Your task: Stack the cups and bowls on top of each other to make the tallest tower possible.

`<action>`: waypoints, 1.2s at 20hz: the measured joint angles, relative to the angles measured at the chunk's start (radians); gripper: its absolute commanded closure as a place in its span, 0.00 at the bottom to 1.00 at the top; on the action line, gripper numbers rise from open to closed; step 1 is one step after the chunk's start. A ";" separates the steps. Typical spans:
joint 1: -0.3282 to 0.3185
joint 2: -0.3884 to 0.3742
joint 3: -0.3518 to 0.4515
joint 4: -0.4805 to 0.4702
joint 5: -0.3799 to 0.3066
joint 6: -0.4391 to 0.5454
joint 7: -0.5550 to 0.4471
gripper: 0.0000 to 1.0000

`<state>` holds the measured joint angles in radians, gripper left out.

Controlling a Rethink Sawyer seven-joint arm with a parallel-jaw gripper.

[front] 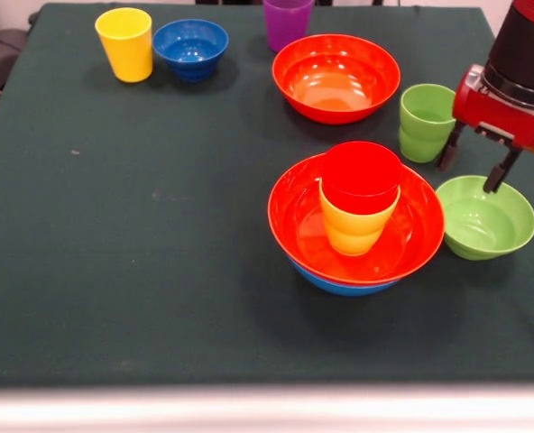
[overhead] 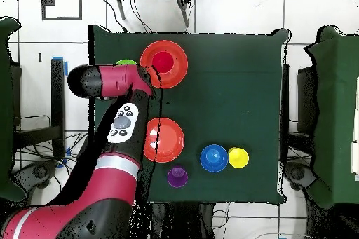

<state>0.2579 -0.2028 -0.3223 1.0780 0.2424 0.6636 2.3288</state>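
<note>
Tower [front: 357, 221] stands right of table centre in front view, four pieces: light-blue bowl [front: 344, 282] at bottom, orange-red bowl [front: 402, 239] nested in it, yellow-orange cup [front: 354, 227] inside, red cup [front: 363, 176] on top. Loose bowls, three: second orange-red bowl [front: 336, 78] far, small dark blue bowl [front: 191, 49] far left, small lime green bowl [front: 485, 217] right of tower. Loose cups, three: yellow cup [front: 125, 43], purple cup [front: 288, 22], lime green cup [front: 426, 122]. Gripper [front: 475, 170] above lime green bowl's far rim, fingers spread wide, empty.
</note>
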 measured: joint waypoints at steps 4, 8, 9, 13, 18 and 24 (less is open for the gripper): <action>-0.001 0.026 -0.006 0.000 0.024 0.000 0.000 0.00; -0.001 0.041 -0.006 0.004 0.036 -0.001 0.000 0.00; -0.001 0.044 -0.006 0.007 0.038 -0.001 0.000 0.00; -0.001 0.045 -0.006 0.034 0.042 -0.011 0.000 0.00; -0.001 0.050 -0.008 0.056 0.045 -0.022 0.000 0.00; -0.001 0.074 -0.010 0.056 0.057 -0.040 0.000 1.00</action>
<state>0.2571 -0.1292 -0.3320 1.1344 0.2990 0.6233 2.3288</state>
